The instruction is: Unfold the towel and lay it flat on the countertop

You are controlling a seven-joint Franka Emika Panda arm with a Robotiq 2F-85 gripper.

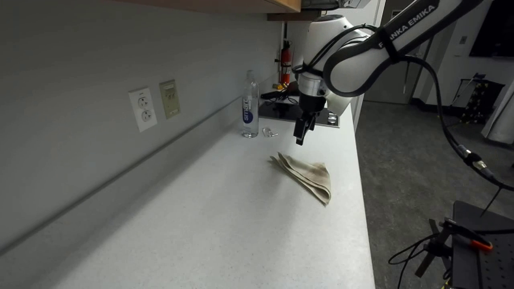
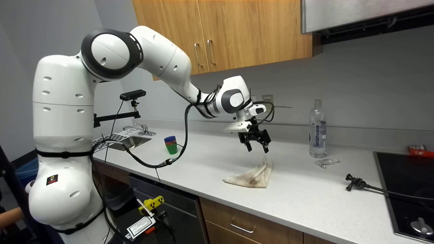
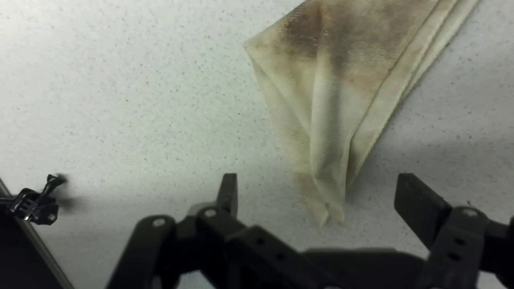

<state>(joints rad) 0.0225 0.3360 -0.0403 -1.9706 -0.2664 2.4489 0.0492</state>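
In the wrist view, the towel point(image 3: 341, 60) lies in folded layers on the speckled tabletop point(image 3: 152, 112), at the upper centre and upper right of the frame. Brown stains mark its broad part at the top; layered edges run along its right side, and its narrow end tapers to the lower centre. My jaws reach in from the lower edge, spread wide, one to the left and one to the right of that narrow end. A black fitting point(image 3: 34, 204) shows at the lower left. In an exterior view, the towel point(image 1: 309, 173) lies right of centre, two pointed corners at its upper left and a rounded fold at its lower right. My jaws hang over the tabletop, clear of the towel, near those two corners. A clear bottle point(image 1: 250, 110) stands upright at upper centre, with a small transparent piece point(image 1: 270, 133) just beside its base. In an exterior view, the towel point(image 2: 251, 179) lies below centre, beneath my jaws, with one ridge raised. A stack of cups point(image 2: 171, 145) stands left of centre, and the cooktop point(image 2: 407, 169) occupies the lower right.
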